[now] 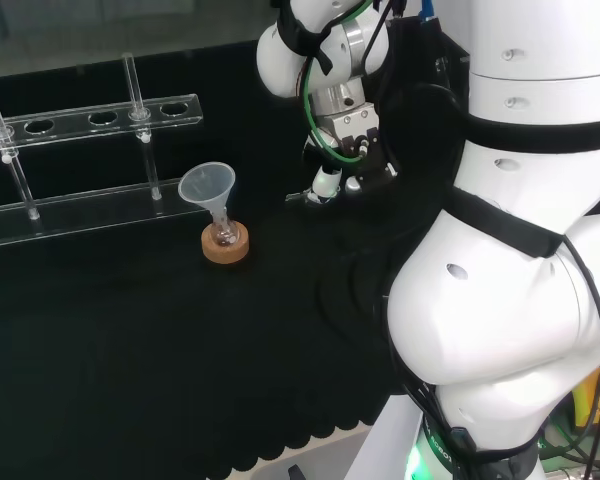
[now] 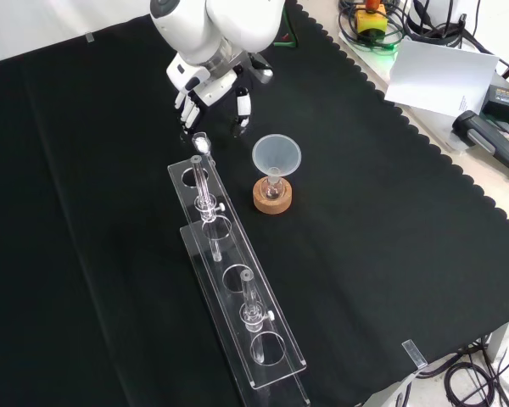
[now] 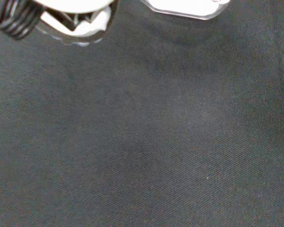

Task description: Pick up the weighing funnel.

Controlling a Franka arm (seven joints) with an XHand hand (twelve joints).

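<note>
Underneath everything, the black cloth [image 2: 390, 280] covers the bench. Next in size is the white arm [image 1: 520, 200], whose links stand at the right of the head view and whose last links come in at the top of the front view.

A long clear rack [image 2: 237, 297] lies on the cloth and runs from the middle of the front view down toward its lower edge. Two test tubes [image 2: 205, 191] stand upright in it, well apart from one another.

The hand [image 2: 205, 85] hangs at the end of the arm, just above the rack's upper end in the front view, low over the cloth. Its fingers [image 2: 187, 100] point down, spread and relaxed, with the thumb off to the right, and they close on nothing. In the wrist view a blurred white part of the hand [image 3: 75, 21] sits over bare cloth.

The funnel [image 2: 276, 155] stands mouth up, right of the rack in the front view. Its stem sits in a small flask [image 2: 272, 188] on a cork ring [image 2: 272, 202].

The weighing funnel [image 2: 201, 143] is a small, shiny clear piece on the cloth. It lies between the rack's upper end and the fingertips, just beside them. I cannot tell whether a fingertip touches it.
</note>
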